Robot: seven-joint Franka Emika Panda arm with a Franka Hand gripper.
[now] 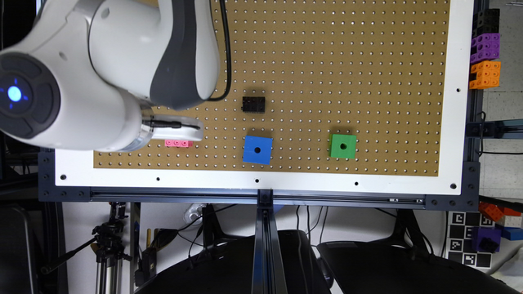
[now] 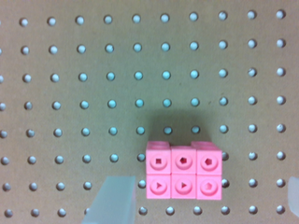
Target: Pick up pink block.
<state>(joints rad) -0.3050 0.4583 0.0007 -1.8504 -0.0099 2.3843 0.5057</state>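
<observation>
- My hand (image 2: 201,198) is spread wide and holds nothing; one translucent fingertip (image 2: 114,200) shows to one side of the pink block (image 2: 183,176) and the edge of the other sits well off on the far side, so the block lies in the gap between them.
- The pink block rests flat on the pegboard counter (image 2: 70,93), holes facing up, touching neither finger; it looks off-centre in the gap, nearer the first fingertip.
- In the exterior view the pink block (image 1: 178,143) peeks out just under my hand (image 1: 179,130), near the board's front edge toward that view's left.
- I hover straight above so the fingers can come down either side of its long run.
- The black block (image 1: 253,104), blue cube (image 1: 258,150) and green cube (image 1: 343,146) stand well apart, leaving room to close.
</observation>
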